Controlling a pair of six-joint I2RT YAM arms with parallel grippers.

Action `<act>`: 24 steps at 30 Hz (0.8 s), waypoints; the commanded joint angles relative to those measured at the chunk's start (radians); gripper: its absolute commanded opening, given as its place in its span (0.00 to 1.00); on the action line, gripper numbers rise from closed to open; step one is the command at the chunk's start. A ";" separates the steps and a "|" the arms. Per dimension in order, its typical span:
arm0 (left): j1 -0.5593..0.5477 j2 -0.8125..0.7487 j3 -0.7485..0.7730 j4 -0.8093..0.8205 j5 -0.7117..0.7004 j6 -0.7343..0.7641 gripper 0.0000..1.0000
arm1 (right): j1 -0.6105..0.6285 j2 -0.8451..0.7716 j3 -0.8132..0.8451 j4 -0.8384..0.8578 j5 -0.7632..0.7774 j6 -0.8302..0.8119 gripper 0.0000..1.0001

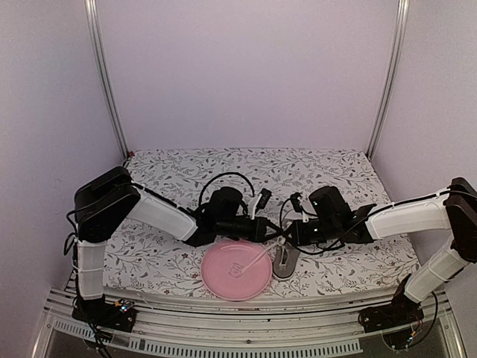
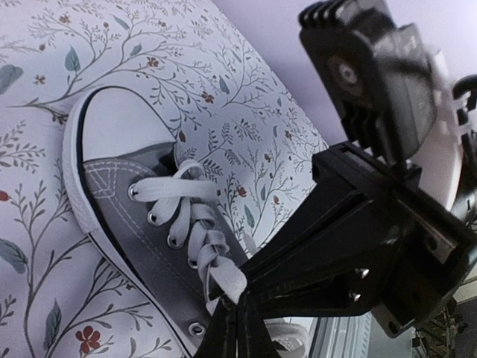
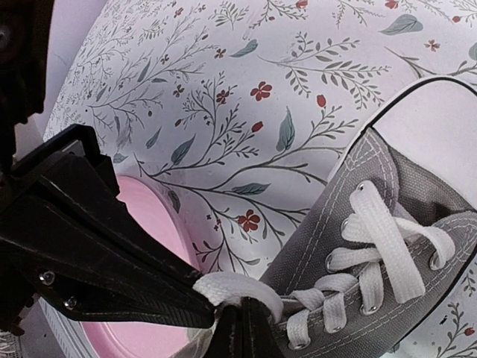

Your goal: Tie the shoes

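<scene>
- Lying on the flowered cloth (image 1: 186,171) toward the near edge of the table, the grey sneaker (image 1: 285,261) sits just beside the pink plate (image 1: 223,287), on the plate's right
- Its long axis seems to run roughly near to far, though it is small in the top view; in both wrist views the white toe cap is the far end and the top-eyelet end is the one nearest the claws
- The white laces (image 2: 195,224) are threaded through the eyelets, no bow shows, and the loose ends rise from the top eyelets
- The left claw (image 2: 238,322) is pressed together, pinching a lace end just above those eyelets
- The right claw (image 3: 240,328) is likewise pinched shut on a loop of lace, on the plate side of the shoe
- Both tips meet over that end, nearly touching each other, so neither arm is clearly nearer; the coming cross or pull probably has to run sideways, across the shoe's axis
</scene>
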 commanded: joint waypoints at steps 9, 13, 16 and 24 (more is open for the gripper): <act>0.036 -0.092 -0.063 -0.037 -0.096 0.045 0.33 | 0.006 -0.028 -0.032 0.002 0.035 0.021 0.02; 0.055 -0.087 -0.062 -0.066 -0.136 0.018 0.40 | 0.007 -0.027 -0.034 0.008 0.033 0.020 0.02; 0.065 -0.056 -0.022 -0.138 -0.142 0.007 0.40 | 0.006 -0.028 -0.036 0.010 0.035 0.022 0.02; 0.058 0.033 0.076 -0.213 -0.045 0.046 0.32 | 0.006 -0.024 -0.034 0.010 0.033 0.022 0.02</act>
